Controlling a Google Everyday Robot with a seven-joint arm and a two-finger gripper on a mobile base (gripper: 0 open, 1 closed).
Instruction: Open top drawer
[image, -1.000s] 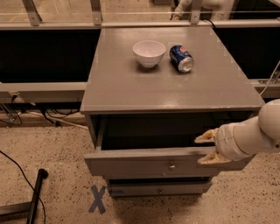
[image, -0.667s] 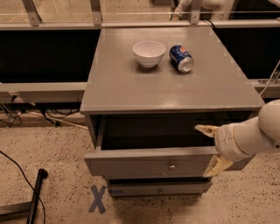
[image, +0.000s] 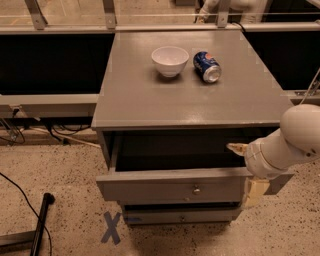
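Observation:
The top drawer (image: 160, 189) of the gray cabinet (image: 190, 105) stands pulled out toward me, its dark inside showing. A small round metal knob (image: 196, 190) sits at the centre of its front. My gripper (image: 246, 170) is at the right end of the drawer front, on a white arm (image: 295, 137) coming in from the right. It is open. One tan finger (image: 237, 148) reaches over the drawer's inside and the other finger (image: 254, 192) hangs down in front of the drawer front.
A white bowl (image: 170, 60) and a blue can (image: 207, 66) on its side lie on the cabinet top. A lower drawer (image: 165, 216) is closed. A blue tape X (image: 111, 227), a black pole (image: 40, 225) and cables are on the floor at left.
The gripper's fingers have spread wider apart at the drawer's right end, the lower one dropping down past the front. The drawer has stayed pulled out.

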